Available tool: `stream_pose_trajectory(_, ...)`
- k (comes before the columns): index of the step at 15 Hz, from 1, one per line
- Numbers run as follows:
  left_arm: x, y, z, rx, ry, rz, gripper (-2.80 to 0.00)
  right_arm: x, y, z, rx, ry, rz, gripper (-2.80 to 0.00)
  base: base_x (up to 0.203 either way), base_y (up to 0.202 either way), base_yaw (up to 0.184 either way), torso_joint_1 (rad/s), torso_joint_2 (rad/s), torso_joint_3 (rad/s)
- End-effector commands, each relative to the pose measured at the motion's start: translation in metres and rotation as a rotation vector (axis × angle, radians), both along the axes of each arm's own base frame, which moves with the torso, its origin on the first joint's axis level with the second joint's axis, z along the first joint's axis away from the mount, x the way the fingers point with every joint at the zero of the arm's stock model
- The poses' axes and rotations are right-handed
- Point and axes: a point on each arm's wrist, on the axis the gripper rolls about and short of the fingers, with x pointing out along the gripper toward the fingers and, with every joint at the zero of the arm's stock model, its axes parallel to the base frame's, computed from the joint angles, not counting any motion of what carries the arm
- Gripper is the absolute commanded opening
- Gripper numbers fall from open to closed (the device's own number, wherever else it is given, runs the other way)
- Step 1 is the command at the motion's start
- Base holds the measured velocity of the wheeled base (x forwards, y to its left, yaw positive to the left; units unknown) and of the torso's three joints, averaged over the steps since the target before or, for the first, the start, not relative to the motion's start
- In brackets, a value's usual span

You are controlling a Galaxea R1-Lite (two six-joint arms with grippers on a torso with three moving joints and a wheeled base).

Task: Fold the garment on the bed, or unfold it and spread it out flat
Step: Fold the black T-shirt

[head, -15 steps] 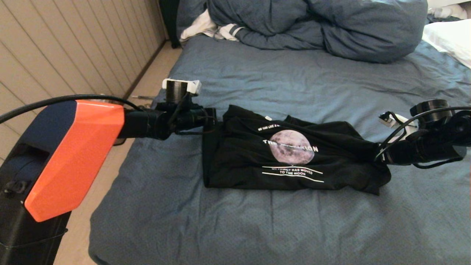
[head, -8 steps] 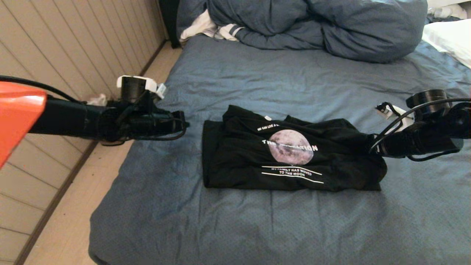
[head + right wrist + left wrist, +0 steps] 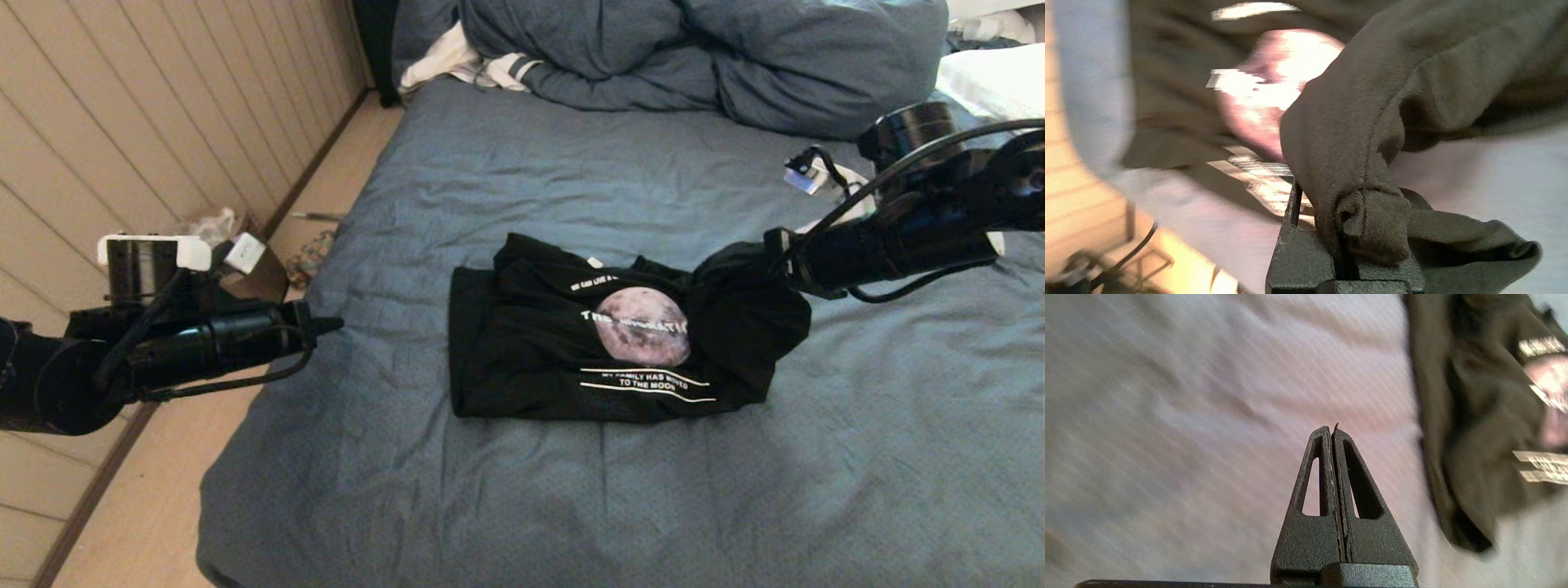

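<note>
Now right hand [image 3: 775, 249] pinches garment [image 3: 571, 359] edge; left hand [image 3: 331, 325] pressed together w/ bed [image 3: 571, 506] room beside.

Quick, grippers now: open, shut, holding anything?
Left gripper: shut, empty, off the shirt's left side.
Right gripper: shut on the shirt's right edge, lifted.

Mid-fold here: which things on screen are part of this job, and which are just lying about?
Part of the job:
- black T-shirt, partly folded
- bed under it
- right gripper, shut on the shirt's right edge, lifting it
- left gripper, shut, empty, off the shirt's left side

Lying about:
- bunched duvet
- white striped cloth
- white pillow
</note>
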Motion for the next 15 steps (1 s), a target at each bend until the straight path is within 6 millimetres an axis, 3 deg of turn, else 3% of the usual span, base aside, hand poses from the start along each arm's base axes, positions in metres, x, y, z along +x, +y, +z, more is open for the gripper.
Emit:
stream_pose_trajectory(1,-0.011,0.002,0.000,-0.012,0.005,-0.018,-2.80,-0.006,0.029,0.020,0.010,-0.034,0.062,-2.80,0.000,0.000,0.000,0.000,0.00,0.000)
stream_pose_trajectory(6,-0.015,0.003,-0.004,-0.028,0.026,-0.050,-2.80,0.000,0.097,0.017,-0.047,-0.028,0.138,-2.80,0.000,0.000,0.000,0.000,0.00,0.000)
stream_pose_trajectory(11,-0.016,0.003,-0.008,-0.027,0.040,-0.054,-2.80,0.006,0.156,-0.004,-0.085,-0.002,0.234,-2.80,0.000,0.000,0.000,0.000,0.00,0.000)
stream_pose_trajectory(15,-0.018,0.002,-0.015,-0.026,0.068,-0.061,-2.80,0.009,0.184,-0.019,-0.087,-0.017,0.289,-2.80,0.000,0.000,0.000,0.000,0.00,0.000)
